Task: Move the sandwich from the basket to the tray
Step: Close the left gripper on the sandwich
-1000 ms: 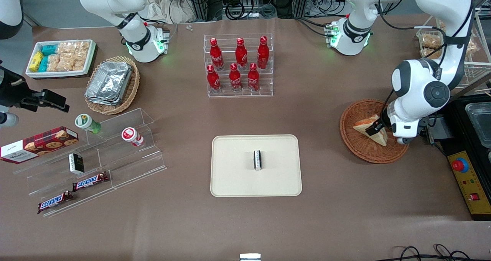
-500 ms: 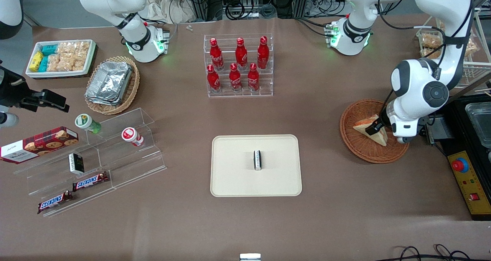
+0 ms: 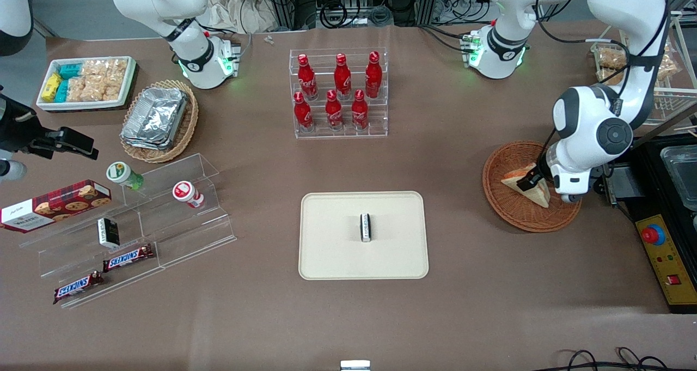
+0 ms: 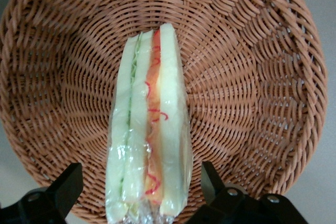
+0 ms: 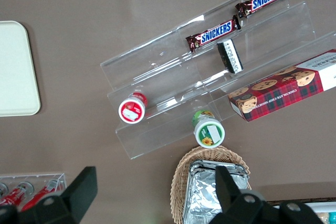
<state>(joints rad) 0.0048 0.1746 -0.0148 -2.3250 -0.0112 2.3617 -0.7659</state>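
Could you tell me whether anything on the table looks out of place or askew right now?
Two small jars stand upright on the clear stepped stand. Tidy: the open gripper straddles the sandwich in the basket.

Only readable stuff: two chocolate bars (image 5: 211,33) on the clear stand said "SNICKERS". The red cookie box (image 3: 54,205) had white lettering I couldn't make out.

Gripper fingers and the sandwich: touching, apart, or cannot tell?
Apart. The left wrist view shows the gripper open, basket weave visible between each finger and the sandwich.
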